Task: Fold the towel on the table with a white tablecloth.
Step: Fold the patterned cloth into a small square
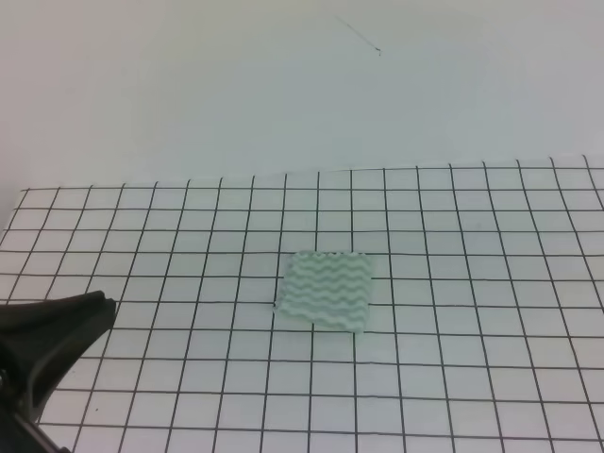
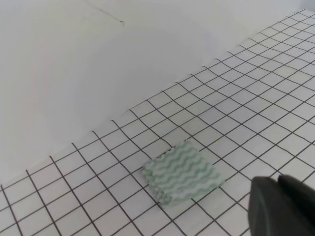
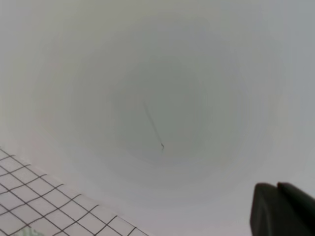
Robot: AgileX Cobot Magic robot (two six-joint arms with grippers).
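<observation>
The towel [image 1: 328, 290] lies small and flat near the middle of the white tablecloth [image 1: 472, 283] on the tabletop, and it looks folded already, with layered edges at one end. To finish well, I think I should keep clear and not bump it. My left gripper [image 1: 57, 326] hangs low at the left, well apart from the towel, holding nothing; it looks closed. My right gripper [image 3: 283, 209] points at the wall, and I cannot tell if it is open.
</observation>
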